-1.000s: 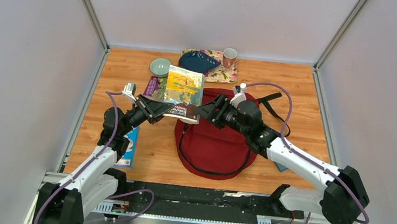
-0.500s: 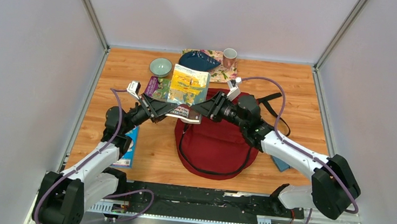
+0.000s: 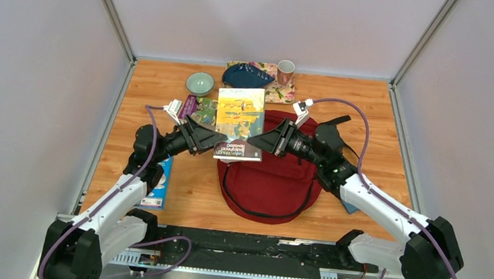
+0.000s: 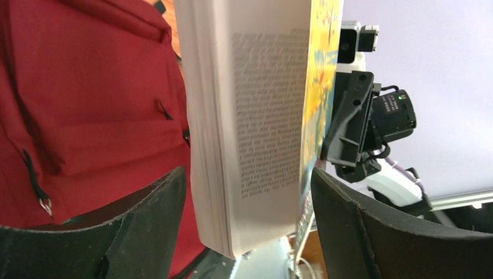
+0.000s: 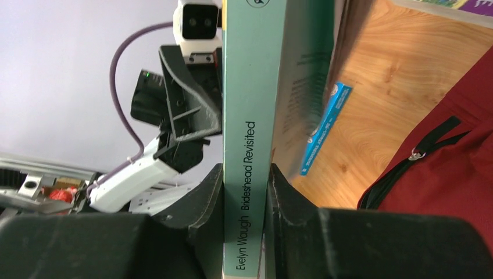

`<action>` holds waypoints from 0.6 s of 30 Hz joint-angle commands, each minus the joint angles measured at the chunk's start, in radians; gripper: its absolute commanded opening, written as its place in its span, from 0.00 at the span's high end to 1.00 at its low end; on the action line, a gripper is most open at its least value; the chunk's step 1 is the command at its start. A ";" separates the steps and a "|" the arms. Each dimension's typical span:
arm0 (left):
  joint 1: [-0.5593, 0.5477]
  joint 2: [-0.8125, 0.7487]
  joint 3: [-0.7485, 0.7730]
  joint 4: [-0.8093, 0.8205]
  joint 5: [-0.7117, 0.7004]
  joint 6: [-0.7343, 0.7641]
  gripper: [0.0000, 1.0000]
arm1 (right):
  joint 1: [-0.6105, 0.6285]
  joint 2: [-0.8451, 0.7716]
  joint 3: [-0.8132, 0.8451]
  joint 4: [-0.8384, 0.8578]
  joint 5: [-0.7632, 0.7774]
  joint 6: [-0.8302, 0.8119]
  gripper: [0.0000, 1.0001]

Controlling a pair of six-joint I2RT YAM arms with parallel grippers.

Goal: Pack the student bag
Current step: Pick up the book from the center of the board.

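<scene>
One dark red fabric backpack (image 3: 267, 182) lies flat in the middle of the wooden table (image 3: 381, 117). Its long axis runs from the near edge towards the far wall. Its rounded end, with black zipper trim, points at the arm bases, and black straps trail off the far end to the right.

Above it hangs one yellow-and-teal paperback book (image 3: 240, 122). The right gripper (image 3: 262, 141) is clamped tight on its spine. The left gripper (image 3: 214, 140) stands wide open, its fingers (image 4: 145, 226) on either side of the page edge without touching.

Also on the table are:
- one teal ceramic bowl (image 3: 200, 81)
- one pink mug (image 3: 285, 70) on one floral mat (image 3: 281, 92)
- one purple-and-green book (image 3: 196, 108)
- one thin blue booklet (image 3: 159, 184) beside the left arm
</scene>
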 commanded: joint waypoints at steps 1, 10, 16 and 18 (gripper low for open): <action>-0.001 0.012 0.095 -0.076 0.047 0.175 0.16 | -0.024 -0.092 0.033 0.066 -0.125 -0.031 1.00; -0.001 0.128 0.124 0.108 0.094 0.102 0.16 | -0.042 -0.123 0.058 0.018 -0.239 -0.030 1.00; -0.001 0.197 0.072 0.332 0.119 -0.030 0.16 | -0.052 -0.124 0.061 0.099 -0.279 0.015 1.00; -0.001 0.213 0.058 0.422 0.128 -0.081 0.16 | -0.055 -0.121 0.067 0.107 -0.282 0.025 1.00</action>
